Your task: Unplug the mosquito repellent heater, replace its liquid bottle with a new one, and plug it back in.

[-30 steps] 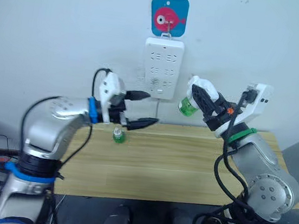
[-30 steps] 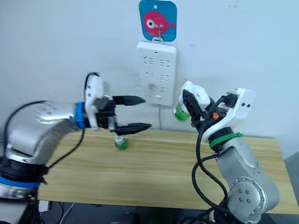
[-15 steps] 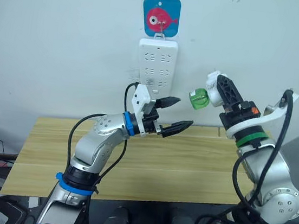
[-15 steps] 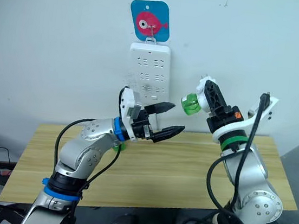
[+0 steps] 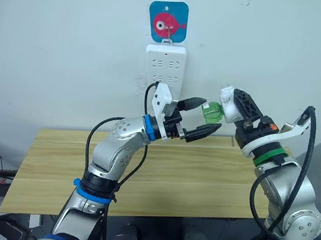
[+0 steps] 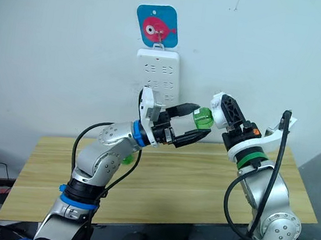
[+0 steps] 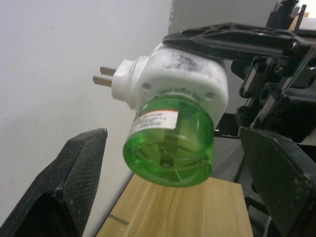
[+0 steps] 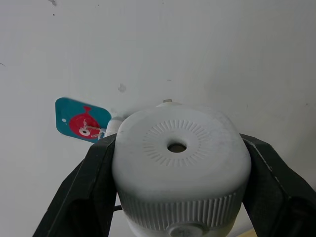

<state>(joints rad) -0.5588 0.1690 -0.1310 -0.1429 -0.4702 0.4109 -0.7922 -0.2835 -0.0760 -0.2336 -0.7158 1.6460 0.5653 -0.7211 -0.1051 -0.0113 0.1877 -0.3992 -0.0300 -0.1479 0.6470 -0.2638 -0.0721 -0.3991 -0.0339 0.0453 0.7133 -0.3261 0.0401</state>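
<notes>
Right fingers (image 5: pixel 238 109) grasp the mosquito repellent heater (image 7: pixel 168 79); left fingers (image 5: pixel 204 118), released, seemingly flank its bottle (image 7: pixel 169 144) above the table (image 5: pixel 56 160).

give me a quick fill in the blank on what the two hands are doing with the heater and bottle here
1. The right hand is shut on the white ____.
2. The left hand is ____ around the green bottle.
3. The heater has two metal ____ sticking out.
4. The green bottle is ____ to the heater.

Missing words: heater; open; prongs; attached
</notes>
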